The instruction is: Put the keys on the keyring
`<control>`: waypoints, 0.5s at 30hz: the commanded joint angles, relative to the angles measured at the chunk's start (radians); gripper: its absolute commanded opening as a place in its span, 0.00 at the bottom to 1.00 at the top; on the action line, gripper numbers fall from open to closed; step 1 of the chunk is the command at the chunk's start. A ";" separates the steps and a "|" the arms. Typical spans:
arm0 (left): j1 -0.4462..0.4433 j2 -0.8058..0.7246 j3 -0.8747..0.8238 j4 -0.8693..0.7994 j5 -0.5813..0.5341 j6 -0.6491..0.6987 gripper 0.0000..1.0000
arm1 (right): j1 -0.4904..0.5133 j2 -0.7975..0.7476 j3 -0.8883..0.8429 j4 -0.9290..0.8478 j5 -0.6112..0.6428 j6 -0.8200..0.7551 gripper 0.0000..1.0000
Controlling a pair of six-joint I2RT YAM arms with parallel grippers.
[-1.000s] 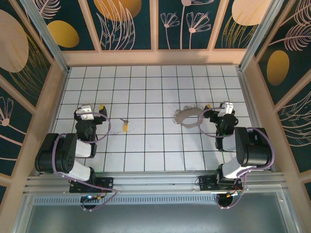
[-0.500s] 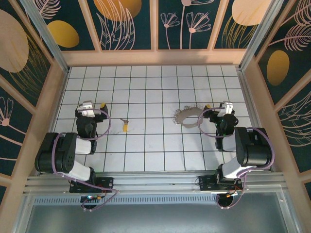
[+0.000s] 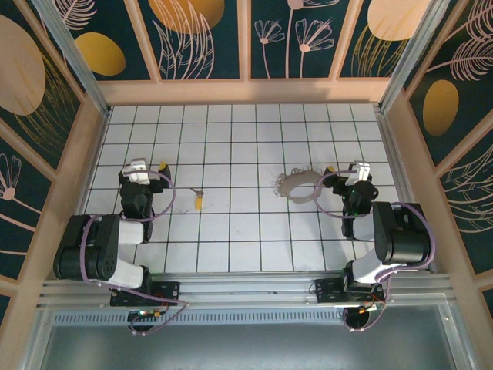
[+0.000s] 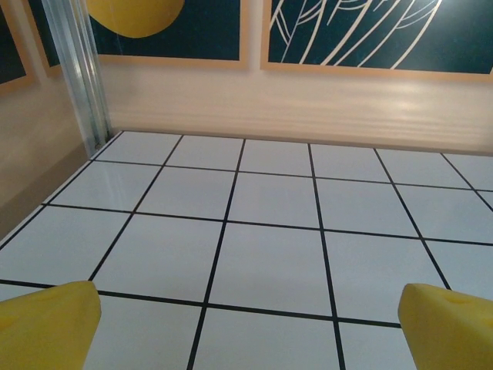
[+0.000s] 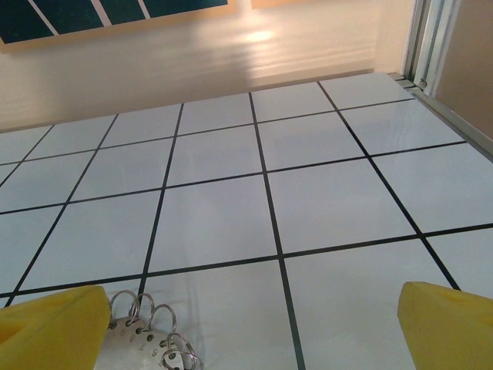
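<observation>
The key (image 3: 199,202), tiny with a yellow head, lies flat on the white tiled table (image 3: 239,139), about two tiles right of my left gripper (image 3: 149,166). That gripper is open with nothing between its yellow fingertips (image 4: 46,325), over bare tiles. The silvery keyring (image 3: 302,185) lies right of centre, its rim carrying small wire loops. My right gripper (image 3: 345,169) stands open just right of it. In the right wrist view the keyring's edge (image 5: 150,339) with its loops sits beside the left yellow fingertip (image 5: 48,330); the gripper (image 5: 246,333) holds nothing.
Wooden walls with dark leaf panels enclose the table on three sides. An aluminium post (image 4: 75,73) stands at the back left corner, another (image 5: 431,46) at the right edge. Open tiles stretch between the key and the keyring.
My left gripper has shifted slightly toward the back of the table. The right arm, the key and the keyring have stayed in place.
</observation>
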State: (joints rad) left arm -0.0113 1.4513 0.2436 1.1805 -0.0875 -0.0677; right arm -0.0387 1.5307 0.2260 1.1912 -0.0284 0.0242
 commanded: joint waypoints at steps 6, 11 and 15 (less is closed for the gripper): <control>0.004 -0.150 0.085 -0.234 -0.043 -0.012 0.99 | -0.007 -0.143 0.109 -0.234 -0.013 -0.006 0.95; 0.005 -0.208 0.185 -0.414 -0.009 -0.073 0.99 | -0.010 -0.239 0.162 -0.389 0.012 0.073 0.97; 0.004 -0.233 0.274 -0.524 0.057 -0.179 0.99 | -0.013 -0.283 0.234 -0.543 0.070 0.240 0.99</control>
State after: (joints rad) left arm -0.0113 1.2499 0.4633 0.7792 -0.0860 -0.1543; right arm -0.0406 1.2839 0.4007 0.7944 -0.0162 0.1242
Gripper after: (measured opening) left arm 0.986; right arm 0.987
